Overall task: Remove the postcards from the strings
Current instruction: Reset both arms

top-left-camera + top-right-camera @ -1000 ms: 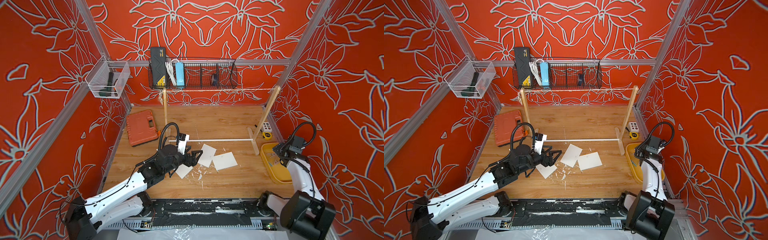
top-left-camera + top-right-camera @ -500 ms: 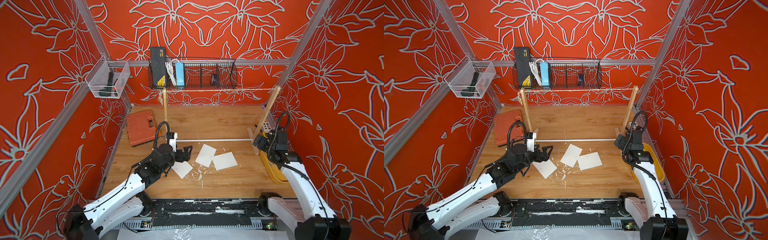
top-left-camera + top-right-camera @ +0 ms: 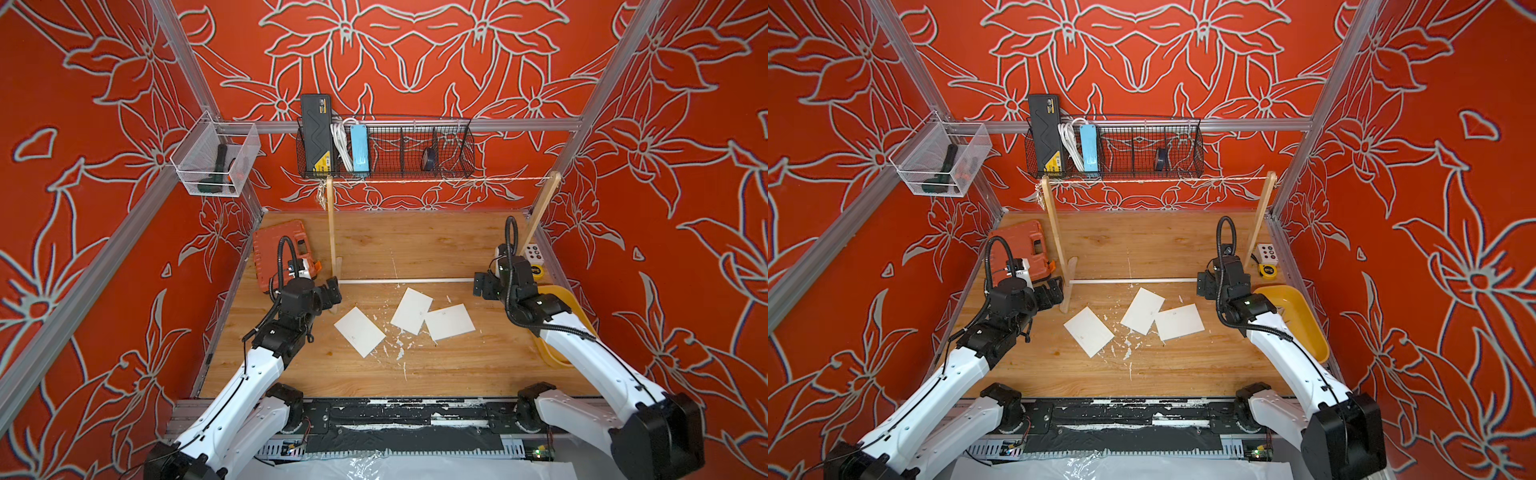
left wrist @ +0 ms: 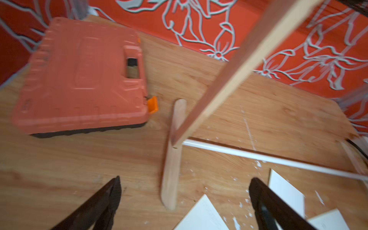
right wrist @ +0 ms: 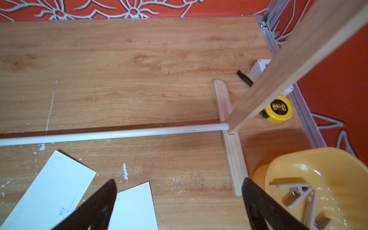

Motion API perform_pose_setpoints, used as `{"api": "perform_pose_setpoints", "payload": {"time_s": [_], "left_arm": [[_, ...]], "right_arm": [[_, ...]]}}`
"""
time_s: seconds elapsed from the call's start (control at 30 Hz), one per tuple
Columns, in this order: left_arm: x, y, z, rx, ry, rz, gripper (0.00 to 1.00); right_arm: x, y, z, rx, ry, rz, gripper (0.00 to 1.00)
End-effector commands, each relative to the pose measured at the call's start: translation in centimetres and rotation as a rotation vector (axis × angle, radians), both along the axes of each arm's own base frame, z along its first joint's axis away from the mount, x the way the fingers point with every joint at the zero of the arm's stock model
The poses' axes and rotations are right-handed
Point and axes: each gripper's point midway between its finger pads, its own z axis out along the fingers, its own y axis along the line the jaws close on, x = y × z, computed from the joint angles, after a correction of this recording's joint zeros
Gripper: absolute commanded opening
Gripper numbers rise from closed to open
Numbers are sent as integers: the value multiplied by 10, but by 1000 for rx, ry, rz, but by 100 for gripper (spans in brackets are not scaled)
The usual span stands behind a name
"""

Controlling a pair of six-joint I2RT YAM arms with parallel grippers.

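Three white postcards lie flat on the wooden table in both top views, one at the left (image 3: pixel 360 331), one in the middle (image 3: pixel 411 311) and one at the right (image 3: pixel 449 322). The string (image 3: pixel 440 179) stretches bare between the tops of two wooden uprights. My left gripper (image 3: pixel 332 291) hovers open by the left upright's foot (image 4: pixel 171 155), with a card corner (image 4: pixel 201 215) below it. My right gripper (image 3: pixel 482 286) is open near the right upright's foot (image 5: pixel 233 155), and nothing sits between its fingers. Two cards (image 5: pixel 49 189) (image 5: pixel 135 207) show beside one of its fingers.
An orange tool case (image 3: pixel 282 249) lies at the back left. A yellow tray (image 3: pixel 1300 324) holding white clothespegs (image 5: pixel 294 193) stands at the right edge, with a yellow tape measure (image 5: pixel 277 108) behind it. The stand's white rod (image 3: pixel 407 281) runs just behind the cards. A wire basket (image 3: pixel 386 149) hangs on the back wall.
My left gripper drew back from the cards toward the left upright's foot. My right arm swung from the yellow tray to the right upright's foot. Both grippers opened wider.
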Motion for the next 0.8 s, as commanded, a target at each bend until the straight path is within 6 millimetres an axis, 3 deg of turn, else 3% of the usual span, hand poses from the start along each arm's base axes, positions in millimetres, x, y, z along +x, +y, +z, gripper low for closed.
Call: {"api": "perform_pose_setpoints", "payload": {"time_s": [0.0, 0.2, 0.4, 0.47, 0.6, 0.77], "left_arm": [[8, 36, 2, 53, -53, 163, 98], [23, 54, -4, 167, -141, 194, 98], [35, 76, -45, 230, -102, 245, 96], [37, 76, -48, 229, -128, 248, 96], [38, 64, -35, 263, -255, 167, 93], [23, 58, -51, 253, -314, 122, 93]], "right_arm": [[23, -13, 15, -122, -115, -41, 98], [40, -30, 5, -288, -256, -89, 98], [48, -50, -30, -415, -171, -140, 98], [47, -55, -36, -428, -173, -150, 98], [42, -62, -53, -384, -188, -147, 98], [39, -64, -60, -308, -285, -99, 98]]}}
